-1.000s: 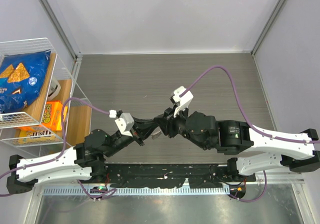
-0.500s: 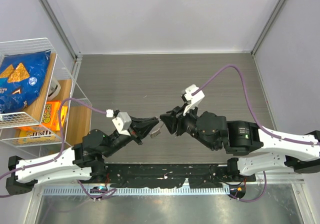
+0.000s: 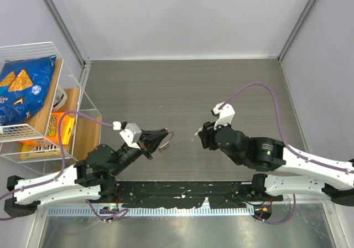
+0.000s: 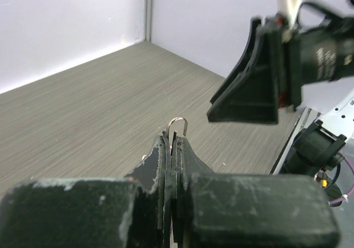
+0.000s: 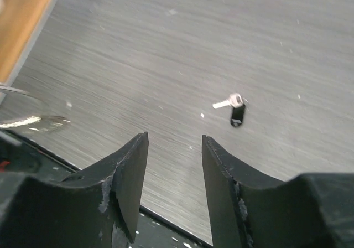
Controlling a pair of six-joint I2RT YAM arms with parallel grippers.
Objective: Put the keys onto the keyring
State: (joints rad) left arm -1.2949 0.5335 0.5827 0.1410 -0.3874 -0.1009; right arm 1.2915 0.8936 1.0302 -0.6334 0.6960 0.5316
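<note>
Shows thin glossy metal wire in the keyring [image 4: 177, 119], silvery metal and matt black plastic in the keys [image 5: 235, 100], scuffed matt black plastic on the left gripper [image 4: 172, 141], matt grey wood-grain across the table [image 3: 166, 87].

This looks like a robot lab, a small test booth and not a home. Two white and black robot arms, the left arm [image 3: 55, 184] and the right arm [image 3: 310, 162], are bolted to the near edge of a gray tabletop [image 3: 182, 82]. Plain white walls [image 3: 182, 15] with metal posts [image 3: 300, 21] box it in on three sides. A purple cable [image 3: 260, 87] loops up from the right arm. A wire rack [image 3: 30, 45] on the left holds a blue chip bag [image 3: 22, 93] and an orange snack bag [image 3: 58, 127].
</note>
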